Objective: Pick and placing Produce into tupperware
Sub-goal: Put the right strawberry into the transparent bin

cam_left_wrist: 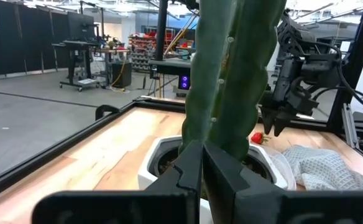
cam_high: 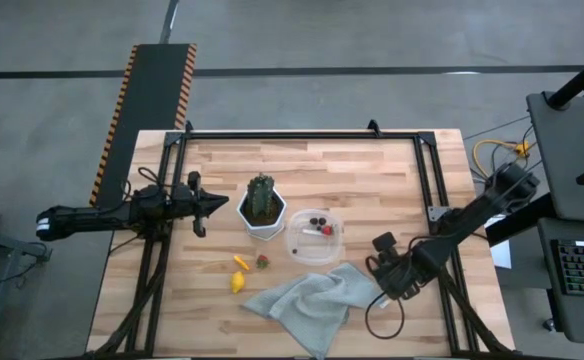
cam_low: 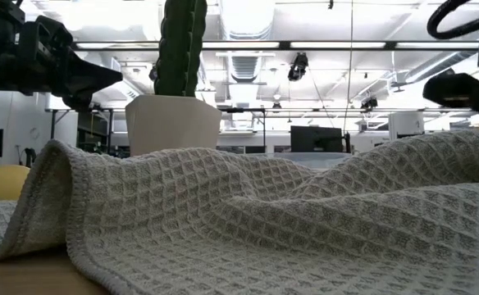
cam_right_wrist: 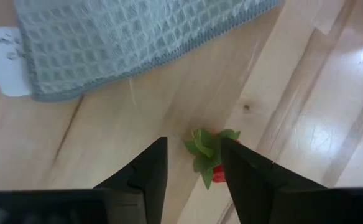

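My right gripper (cam_right_wrist: pixel 194 165) is open and points down at the table beside the cloth's right edge (cam_high: pixel 384 270). A small red strawberry with green leaves (cam_right_wrist: pixel 207 152) lies on the wood between its fingertips, close to one finger (cam_right_wrist: pixel 243 168). The clear tub (cam_high: pixel 315 235) stands right of the white cactus pot (cam_high: pixel 262 212) and holds dark berries (cam_high: pixel 317 222) and a strawberry (cam_high: pixel 327 230). Two yellow pieces (cam_high: pixel 237 282) and another strawberry (cam_high: pixel 262 262) lie on the table near the pot. My left gripper (cam_left_wrist: pixel 201 163) is shut, hovering left of the cactus (cam_high: pixel 204 205). My right gripper comes from above with a finger on either side of the strawberry's leafy top (cam_right_wrist: pixel 200 143). The fruit rests on the table. Its red body (cam_right_wrist: pixel 217 175) lies right beside one finger; whether that finger touches it, I cannot tell.
A grey waffle cloth (cam_high: pixel 317 300) lies crumpled on the near part of the table, filling the low view (cam_low: pixel 264 221). The tall green cactus (cam_left_wrist: pixel 231 74) stands directly before my left gripper. Black frame rails (cam_high: pixel 302 135) run along the table's edges. A white label (cam_right_wrist: pixel 4 59) lies by the cloth.
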Action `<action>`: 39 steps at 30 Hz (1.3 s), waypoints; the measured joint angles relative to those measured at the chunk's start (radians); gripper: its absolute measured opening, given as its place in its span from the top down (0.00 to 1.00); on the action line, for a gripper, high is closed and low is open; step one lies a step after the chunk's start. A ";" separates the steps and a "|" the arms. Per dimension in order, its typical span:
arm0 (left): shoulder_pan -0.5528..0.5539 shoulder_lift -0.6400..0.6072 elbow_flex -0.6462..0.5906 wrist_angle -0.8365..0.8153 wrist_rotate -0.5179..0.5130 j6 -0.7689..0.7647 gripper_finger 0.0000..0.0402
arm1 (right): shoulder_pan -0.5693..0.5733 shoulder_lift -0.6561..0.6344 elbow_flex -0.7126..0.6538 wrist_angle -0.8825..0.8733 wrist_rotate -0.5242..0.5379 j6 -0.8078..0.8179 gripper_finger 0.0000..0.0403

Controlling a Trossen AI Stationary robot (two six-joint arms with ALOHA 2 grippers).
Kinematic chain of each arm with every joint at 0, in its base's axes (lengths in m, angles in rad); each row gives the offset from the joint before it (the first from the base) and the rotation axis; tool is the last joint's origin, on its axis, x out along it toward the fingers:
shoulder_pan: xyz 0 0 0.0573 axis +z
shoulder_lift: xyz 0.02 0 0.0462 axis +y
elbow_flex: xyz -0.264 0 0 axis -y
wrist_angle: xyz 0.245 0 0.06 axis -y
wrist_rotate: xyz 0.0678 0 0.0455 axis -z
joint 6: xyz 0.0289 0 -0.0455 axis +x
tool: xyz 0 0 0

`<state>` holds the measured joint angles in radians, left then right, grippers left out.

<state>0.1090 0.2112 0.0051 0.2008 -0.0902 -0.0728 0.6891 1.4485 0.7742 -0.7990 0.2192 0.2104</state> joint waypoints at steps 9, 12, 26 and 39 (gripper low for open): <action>0.000 0.017 0.000 0.000 -0.001 0.001 1.00 | 0.000 0.027 -0.002 0.012 0.019 0.000 0.68; 0.000 0.024 0.000 0.000 -0.001 0.001 1.00 | -0.001 0.027 -0.012 0.033 0.027 -0.001 0.70; 0.000 0.044 0.000 0.000 -0.001 0.001 1.00 | -0.002 0.026 -0.041 0.073 0.021 -0.008 0.77; 0.000 0.043 0.000 0.000 -0.001 0.001 1.00 | -0.002 0.026 -0.053 0.084 0.021 -0.008 0.86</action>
<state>0.1090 0.2543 0.0051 0.2012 -0.0910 -0.0719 0.6868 1.4742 0.7212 -0.7151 0.2398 0.2020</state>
